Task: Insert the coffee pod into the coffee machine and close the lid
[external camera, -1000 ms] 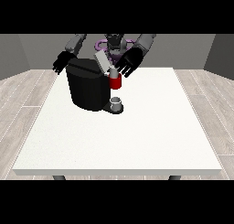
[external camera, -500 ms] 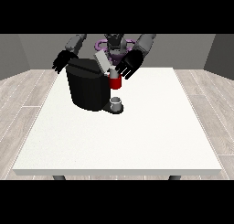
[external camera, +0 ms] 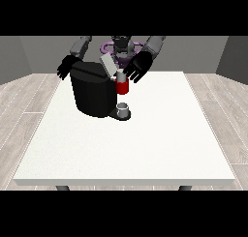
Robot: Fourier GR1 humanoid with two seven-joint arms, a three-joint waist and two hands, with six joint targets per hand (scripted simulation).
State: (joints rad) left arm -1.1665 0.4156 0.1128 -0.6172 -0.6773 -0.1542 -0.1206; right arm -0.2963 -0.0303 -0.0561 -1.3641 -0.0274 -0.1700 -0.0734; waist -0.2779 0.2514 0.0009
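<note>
1. Front view, coffee machine (external camera: 95, 93) black and bulky on the white worktop (external camera: 126, 144), towards the robot's side and a little to the view's left
2. Lid (external camera: 108, 65) tilted up and open, a pale flap slanting from the machine's top towards the robot
3. Red thing at the machine (external camera: 122, 87) on its front, with a small grey cup (external camera: 124, 110) on the tray beneath
4. Hand at the view's right (external camera: 136, 68) hovering just above and behind the red thing, close by the raised lid, fingers spread and reaching down, pinching nothing that shows
5. Hand at the view's left (external camera: 65, 66) off the machine's far upper corner, fingers spread, nothing in it
6. Coffee pod nowhere plainly visible, neither on the worktop nor in either hand, so no heading or long axis to report for it
7. Lid's long axis running up and away from the camera, hinge end low at the machine, free end high
8. Progress, as a judgement: insertion not confirmable from this angle; lid closing clearly still to do, and likely the job of the hand at the view's right, given how near it hangs
</note>
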